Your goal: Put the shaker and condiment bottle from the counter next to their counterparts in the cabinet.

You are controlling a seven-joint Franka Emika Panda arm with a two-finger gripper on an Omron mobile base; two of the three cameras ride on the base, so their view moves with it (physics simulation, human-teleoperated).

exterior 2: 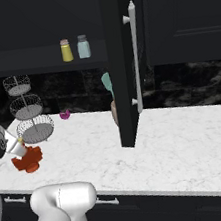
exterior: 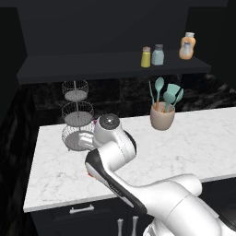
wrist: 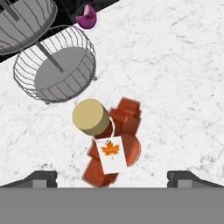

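While upright, condiment bottle point(wrist: 109, 142) points cap-up.

Flat, even rendered light — pale counter point(exterior: 193, 143) bright, dark cabinet point(exterior: 92, 27) perhaps hiding detail — soft, low-resolution edges.

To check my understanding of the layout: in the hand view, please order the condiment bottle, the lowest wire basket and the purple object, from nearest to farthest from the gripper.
1. Condiment bottle, between the open gripper fingertips.
2. Lowest wire basket, beyond it, upper left.
3. Purple object, at the counter's back edge.
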